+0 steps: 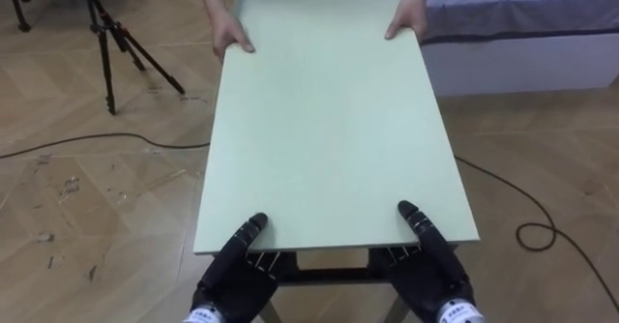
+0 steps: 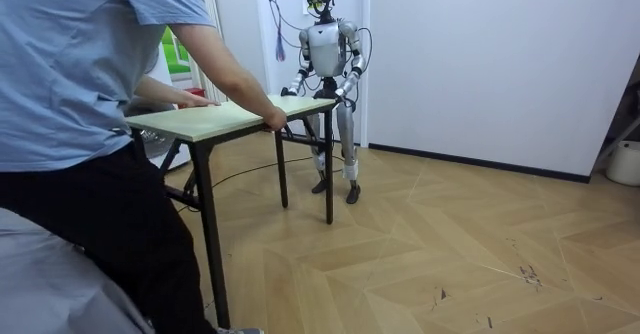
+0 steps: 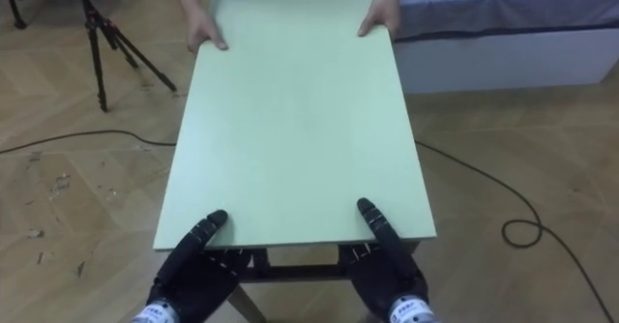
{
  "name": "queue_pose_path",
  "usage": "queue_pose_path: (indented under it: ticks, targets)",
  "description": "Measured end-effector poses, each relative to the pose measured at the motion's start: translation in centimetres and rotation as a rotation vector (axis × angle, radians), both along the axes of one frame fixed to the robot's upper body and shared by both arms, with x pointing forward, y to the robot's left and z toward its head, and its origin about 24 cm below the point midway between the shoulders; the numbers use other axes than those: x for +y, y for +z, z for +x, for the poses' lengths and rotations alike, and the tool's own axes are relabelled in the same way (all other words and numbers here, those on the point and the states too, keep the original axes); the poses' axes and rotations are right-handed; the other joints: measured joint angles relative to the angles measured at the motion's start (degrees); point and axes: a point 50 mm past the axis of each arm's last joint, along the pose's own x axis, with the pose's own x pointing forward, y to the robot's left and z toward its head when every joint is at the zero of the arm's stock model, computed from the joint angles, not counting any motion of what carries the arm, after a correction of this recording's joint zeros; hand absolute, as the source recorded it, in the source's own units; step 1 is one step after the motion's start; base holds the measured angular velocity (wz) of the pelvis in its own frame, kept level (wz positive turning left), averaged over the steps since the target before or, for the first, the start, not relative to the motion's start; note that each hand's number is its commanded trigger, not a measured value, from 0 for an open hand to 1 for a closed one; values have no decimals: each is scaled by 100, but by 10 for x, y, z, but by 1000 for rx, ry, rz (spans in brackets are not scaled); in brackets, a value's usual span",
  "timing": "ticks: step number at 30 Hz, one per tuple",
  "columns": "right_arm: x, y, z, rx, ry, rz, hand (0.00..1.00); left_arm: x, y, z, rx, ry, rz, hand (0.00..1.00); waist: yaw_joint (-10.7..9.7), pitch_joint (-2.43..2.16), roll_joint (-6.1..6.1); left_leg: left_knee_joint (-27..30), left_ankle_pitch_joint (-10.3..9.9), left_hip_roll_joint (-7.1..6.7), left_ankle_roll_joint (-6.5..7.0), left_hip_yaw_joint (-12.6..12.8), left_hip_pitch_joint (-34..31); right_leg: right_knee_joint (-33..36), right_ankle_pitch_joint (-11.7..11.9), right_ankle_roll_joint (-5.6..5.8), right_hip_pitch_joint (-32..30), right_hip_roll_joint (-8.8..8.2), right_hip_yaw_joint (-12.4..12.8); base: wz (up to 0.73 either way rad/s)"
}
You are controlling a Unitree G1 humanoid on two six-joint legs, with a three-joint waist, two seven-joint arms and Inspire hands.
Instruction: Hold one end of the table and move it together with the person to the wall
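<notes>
At the near short edge of the pale-green table (image 1: 329,120), you've got the left hand (image 1: 230,282) and right hand (image 1: 435,277) set toward the two corners, each thumb laid on top, the rest tucked under the table; can't tell whether either is clamped; person's hands (image 1: 232,35) hold the long sides, bed (image 1: 522,14) just beyond; table spans between robot and person; step reads as grip-and-carry, lift-off not confirmable in the room view; next move: match the person's pace, keep the table level, mind the tripod (image 1: 111,33) on your left.
</notes>
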Motion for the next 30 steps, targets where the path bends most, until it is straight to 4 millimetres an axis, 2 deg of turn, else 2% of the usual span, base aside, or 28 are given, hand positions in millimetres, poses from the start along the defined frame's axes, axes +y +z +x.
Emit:
queue_pose_path:
  ticks: [4,8,12,15,23,27,30]
  targets:
    - [1,5,3,-15,-6,-5,100,-1,4,2,-20,-1,-5,100,19,15,-13,1,0,0,0,2,-10,3,0,1,-27,-1,7,0]
    - [7,23,0,-75,6,13,100,0,18,-2,-81,32,-1,100,23,18,-16,11,0,0,0,1,-97,34,0,0,-124,-2,8,0]
    - [10,31,2,-112,11,30,100,0,28,-3,-128,43,7,100,29,37,-44,17,0,3,0,6,-190,80,-1,1,-242,-4,25,-2]
    - [12,41,-2,-156,-9,35,100,-1,38,-4,-171,47,8,100,154,37,-50,56,0,3,0,5,-320,94,-1,1,-366,-6,10,0]
    - [20,47,-6,-192,-45,50,100,-8,48,-3,-235,91,19,100,237,34,-46,109,0,6,0,-13,-433,95,-1,0,-409,-9,-15,5]
    - [27,47,-7,-213,-69,54,100,-11,51,-4,-271,120,51,100,229,43,-112,110,0,10,0,-13,-465,97,-1,1,-411,-16,-129,6]
    - [30,48,-9,-220,-75,68,100,-12,51,-5,-275,149,48,100,201,38,-165,127,-1,28,-1,-11,-538,170,-1,1,-516,-8,-105,1]
